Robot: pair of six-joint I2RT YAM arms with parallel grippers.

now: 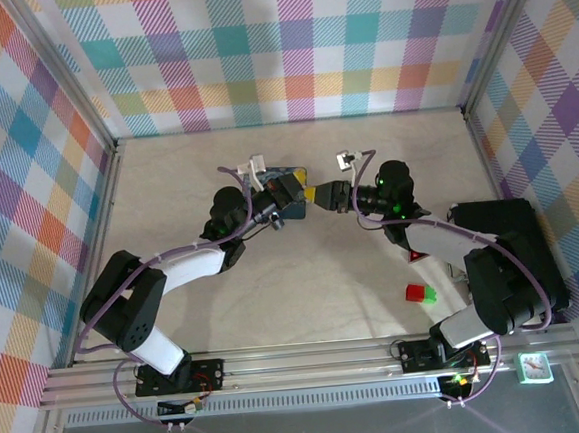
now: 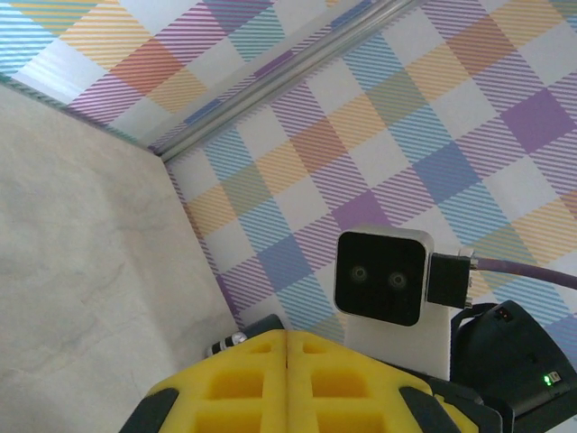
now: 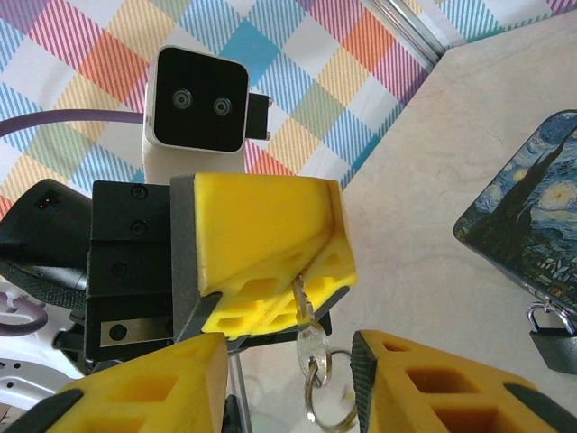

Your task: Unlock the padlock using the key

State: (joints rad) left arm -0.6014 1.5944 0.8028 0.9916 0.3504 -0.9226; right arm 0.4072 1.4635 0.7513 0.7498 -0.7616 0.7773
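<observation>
Thin silvery metal: the key (image 3: 306,347) hangs from the left gripper (image 3: 287,302), which is clamped on its upper end. I see the right gripper (image 3: 288,370) parted either side of the ring. Light, stiff and slippery, I judge, so I'd pinch the flat head. The padlock (image 3: 552,332) hangs at the blue tin (image 3: 527,225).

Small silvery metal key (image 3: 308,345): bright, polished. Tiny black-bodied padlock (image 3: 552,343): matt body, shiny thin metal shackle. Blue starry-night painted tin box (image 3: 527,225): glossy. Yellow cellular plastic finger pads (image 3: 270,225): matt. Pale marbled tabletop (image 3: 433,180): smooth, matt.
</observation>
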